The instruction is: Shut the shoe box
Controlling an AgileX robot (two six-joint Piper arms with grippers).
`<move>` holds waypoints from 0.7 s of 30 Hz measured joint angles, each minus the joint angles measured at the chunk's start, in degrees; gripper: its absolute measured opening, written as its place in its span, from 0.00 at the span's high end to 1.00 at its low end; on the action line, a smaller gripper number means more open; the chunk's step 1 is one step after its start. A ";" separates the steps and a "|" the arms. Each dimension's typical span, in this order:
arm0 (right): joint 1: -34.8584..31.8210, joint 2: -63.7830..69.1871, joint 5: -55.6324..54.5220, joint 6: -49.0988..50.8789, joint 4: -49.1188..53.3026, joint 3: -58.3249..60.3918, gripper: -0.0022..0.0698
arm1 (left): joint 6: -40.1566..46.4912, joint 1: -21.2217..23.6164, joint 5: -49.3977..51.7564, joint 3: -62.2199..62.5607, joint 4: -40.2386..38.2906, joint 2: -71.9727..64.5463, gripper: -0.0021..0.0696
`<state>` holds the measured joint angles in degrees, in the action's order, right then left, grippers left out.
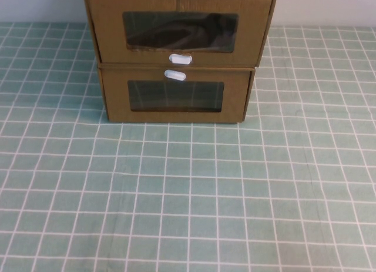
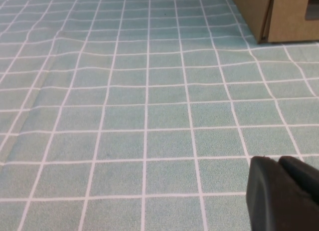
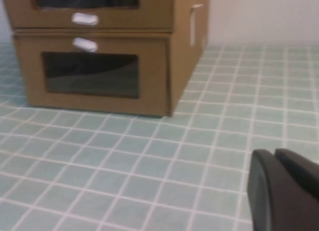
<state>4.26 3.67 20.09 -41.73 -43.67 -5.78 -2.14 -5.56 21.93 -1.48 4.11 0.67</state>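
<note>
Shoe box (image 1: 179, 30), light, flexy cardboard: best pushed flat-on above its tab (image 1: 180, 59). Left hand (image 2: 284, 196) and right hand (image 3: 284, 191) are parked well short of it, grip state can't be told.

There are no words or numbers to read here. The boxes (image 1: 176, 54) have no labels on them.

Staying out of the high view entirely, both arms. Left gripper (image 2: 286, 196) showing only as a dark finger edge at 4 o'clock in its wrist view, hovering low over the table. Right gripper (image 3: 284, 191) likewise showing a dark edge at 4 o'clock in its own wrist view, hanging low.
</note>
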 joint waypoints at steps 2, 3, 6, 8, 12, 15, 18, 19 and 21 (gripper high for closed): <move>0.00 0.00 -2.42 3.21 5.55 0.00 0.99 | 0.00 0.00 0.00 0.00 0.00 0.00 0.98; 0.00 0.00 -3.11 5.66 8.90 0.00 0.99 | 0.00 0.00 0.00 0.00 0.00 0.00 0.98; 0.00 0.00 -3.25 14.39 19.57 0.00 0.99 | 0.00 0.00 0.00 0.00 0.00 0.00 0.98; 0.00 0.00 -2.71 20.53 25.71 0.09 0.99 | -0.10 0.00 0.00 0.00 0.00 0.00 0.98; 0.00 0.00 -3.53 28.12 31.25 2.43 0.99 | -0.10 0.00 0.00 0.00 0.00 0.00 0.98; 0.00 -0.80 -5.04 29.54 30.60 6.14 0.99 | -0.10 0.00 0.00 0.00 0.00 0.00 0.98; 0.00 -3.47 -1.68 29.87 30.25 7.29 0.99 | -0.10 0.00 0.00 0.00 0.00 0.00 0.98; 0.00 -3.81 -0.85 29.87 30.25 7.30 0.99 | -0.10 0.00 0.00 0.00 0.00 0.00 0.98; -0.04 -4.06 -0.22 29.87 30.25 7.39 0.99 | -0.10 0.00 0.00 0.00 0.00 0.00 0.98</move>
<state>4.23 -0.40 19.87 -11.86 -13.42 1.61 -2.24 -5.56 21.93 -1.48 4.11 0.67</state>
